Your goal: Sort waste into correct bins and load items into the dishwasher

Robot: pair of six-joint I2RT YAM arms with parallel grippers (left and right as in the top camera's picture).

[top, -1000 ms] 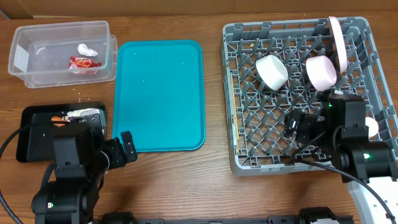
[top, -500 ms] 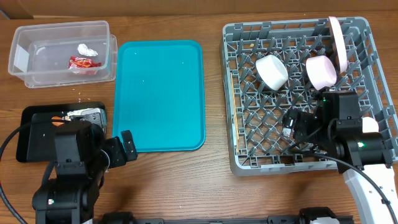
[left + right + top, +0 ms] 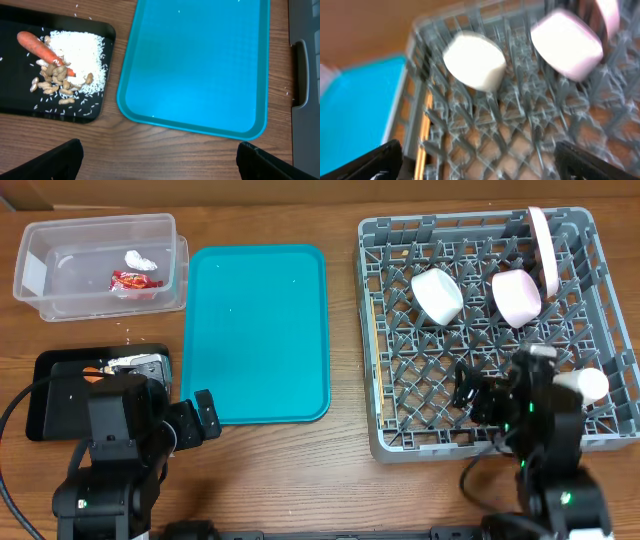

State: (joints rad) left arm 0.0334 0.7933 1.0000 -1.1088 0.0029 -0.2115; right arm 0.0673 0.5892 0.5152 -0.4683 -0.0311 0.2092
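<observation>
The grey dish rack (image 3: 400, 442) at the right of the overhead frame holds a white bowl and a pink bowl tipped on their sides, a plate (image 3: 543, 250) on edge and a cup (image 3: 585, 383) by its right wall. The clear tub (image 3: 100, 220), upper left, holds a red wrapper (image 3: 132, 280) and a white wrapper (image 3: 137, 258). The black tray (image 3: 30, 107), lower left, carries a carrot (image 3: 37, 45), peanuts (image 3: 52, 80) and rice (image 3: 85, 50). The left gripper (image 3: 160, 162) and the right gripper (image 3: 480, 162) both gape wide, holding nothing. A teal tray (image 3: 260, 330) lies on the brown wooden table (image 3: 300, 470).

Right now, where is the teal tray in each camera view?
Overhead: teal tray, left of centre.
Left wrist: teal tray, upper middle.
Right wrist: teal tray, blurred, at the left edge.
Shared landmark: the grey dish rack, to the tray's right in every view.
</observation>
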